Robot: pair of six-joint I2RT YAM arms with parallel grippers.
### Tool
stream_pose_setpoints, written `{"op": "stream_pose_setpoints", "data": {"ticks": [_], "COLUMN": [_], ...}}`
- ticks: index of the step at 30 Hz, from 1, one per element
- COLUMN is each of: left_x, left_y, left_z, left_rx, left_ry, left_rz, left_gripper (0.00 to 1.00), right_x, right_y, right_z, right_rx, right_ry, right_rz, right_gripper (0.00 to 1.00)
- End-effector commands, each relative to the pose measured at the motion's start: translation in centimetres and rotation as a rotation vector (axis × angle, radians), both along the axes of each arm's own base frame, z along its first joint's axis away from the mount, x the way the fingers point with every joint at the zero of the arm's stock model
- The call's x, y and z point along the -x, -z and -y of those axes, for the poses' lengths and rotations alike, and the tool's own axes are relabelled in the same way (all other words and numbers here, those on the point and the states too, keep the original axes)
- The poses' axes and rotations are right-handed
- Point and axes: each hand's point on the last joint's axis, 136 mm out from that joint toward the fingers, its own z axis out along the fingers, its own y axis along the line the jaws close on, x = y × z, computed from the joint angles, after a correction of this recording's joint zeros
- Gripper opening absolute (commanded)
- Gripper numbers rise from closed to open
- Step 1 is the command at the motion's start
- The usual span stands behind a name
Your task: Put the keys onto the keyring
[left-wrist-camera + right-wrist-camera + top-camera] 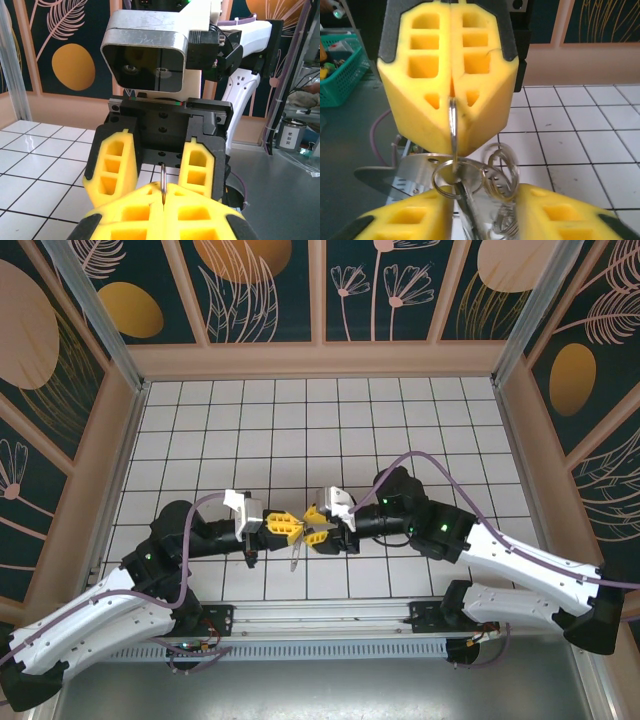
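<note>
My left gripper [285,527] [163,194] is shut on the keyring [163,180], a thin metal loop seen edge-on. In the right wrist view that keyring [452,120] sticks down out of the left gripper's yellow fingers [425,100]. A small split ring [451,179] with a silvery key [466,202] hangs from it. Beside it a second small ring [501,167] is blurred. My right gripper [320,527] [482,205] faces the left one, tips almost touching. Its jaws stand apart, and the keys hang between them. From above, the keys [296,558] dangle under both grippers.
Both arms meet over the near middle of the white tiled floor [330,430]. Wooden-framed walls [320,358] close it on three sides. A metal rail [320,625] runs along the near edge. A green basket [340,70] stands off the table.
</note>
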Motion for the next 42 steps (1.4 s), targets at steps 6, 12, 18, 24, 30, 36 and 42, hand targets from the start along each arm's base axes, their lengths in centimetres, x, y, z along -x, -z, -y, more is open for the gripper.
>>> {"op": "stream_pose_setpoints", "data": {"ticks": [6, 12, 18, 24, 30, 36, 42], "left_x": [0.5, 0.4, 0.1, -0.2, -0.6, -0.8, -0.9], "left_y": [-0.9, -0.4, 0.0, 0.7, 1.3, 1.3, 1.7], "left_z": [-0.3, -0.1, 0.0, 0.5, 0.8, 0.6, 0.9], "left_rx": [0.041, 0.027, 0.014, -0.02, -0.038, -0.043, -0.06], "left_ry": [0.014, 0.013, 0.01, 0.009, -0.004, -0.019, -0.016], "left_rz": [0.021, 0.013, 0.003, -0.013, -0.022, -0.019, -0.024], "left_gripper": [0.0, 0.0, 0.0, 0.0, 0.0, 0.0, 0.0], "right_x": [-0.4, -0.5, 0.0, 0.0, -0.5, -0.9, -1.0], "right_y": [-1.0, -2.7, -4.4, -5.5, -6.8, -7.3, -7.6], "right_z": [0.2, 0.7, 1.2, 1.3, 1.9, 2.8, 3.0], "right_rx": [-0.048, -0.086, -0.132, -0.159, -0.201, -0.223, -0.232], "right_ry": [0.014, 0.032, 0.017, 0.023, 0.066, 0.122, 0.135], "right_rz": [0.022, 0.052, 0.077, 0.099, 0.132, 0.156, 0.165], "right_gripper": [0.06, 0.0, 0.0, 0.0, 0.0, 0.0, 0.0]}}
